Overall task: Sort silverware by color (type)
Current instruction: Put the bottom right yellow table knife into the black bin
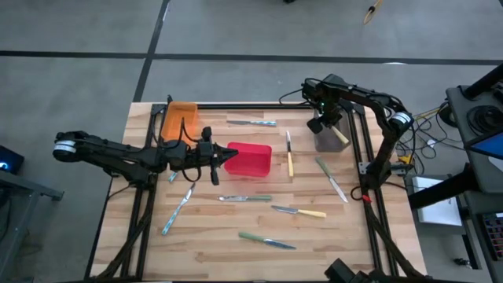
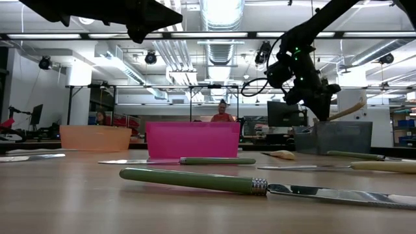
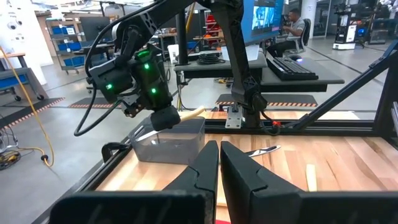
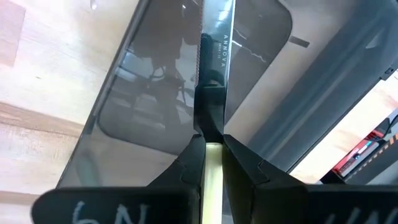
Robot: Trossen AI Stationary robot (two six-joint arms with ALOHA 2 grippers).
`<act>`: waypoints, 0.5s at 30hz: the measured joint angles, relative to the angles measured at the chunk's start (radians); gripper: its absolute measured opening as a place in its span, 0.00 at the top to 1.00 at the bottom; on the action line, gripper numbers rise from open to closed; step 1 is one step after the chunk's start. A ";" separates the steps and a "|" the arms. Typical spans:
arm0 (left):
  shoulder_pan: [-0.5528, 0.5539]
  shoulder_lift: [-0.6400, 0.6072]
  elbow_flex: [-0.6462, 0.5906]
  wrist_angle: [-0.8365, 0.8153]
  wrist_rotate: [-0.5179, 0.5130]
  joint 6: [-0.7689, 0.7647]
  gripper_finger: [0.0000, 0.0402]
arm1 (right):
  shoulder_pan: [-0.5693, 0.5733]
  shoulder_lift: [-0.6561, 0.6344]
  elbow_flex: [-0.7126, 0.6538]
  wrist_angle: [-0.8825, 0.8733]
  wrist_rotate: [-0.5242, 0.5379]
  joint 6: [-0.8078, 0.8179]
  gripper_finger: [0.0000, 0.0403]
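Silverware: most pieces loose on the slatted wooden table, unsorted. Translucent grey plastic bin getting one yellow-handled steel knife, blade down inside, clamped in right gripper. Left gripper closed, empty, over pink bin. Early stage.

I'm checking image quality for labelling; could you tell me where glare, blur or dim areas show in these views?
Low view: the ceiling lights are blown out, and the nearest green-handled knife looks soft. Right wrist view: the grey bin mirrors the arm on its glossy floor, beneath the knife blade held in the right tool. High view: even light, only faint shadows under the red bin.
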 joint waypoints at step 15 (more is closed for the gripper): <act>0.000 0.000 0.000 0.000 0.000 0.000 1.00 | 0.000 0.000 -0.024 0.036 0.000 -0.001 0.93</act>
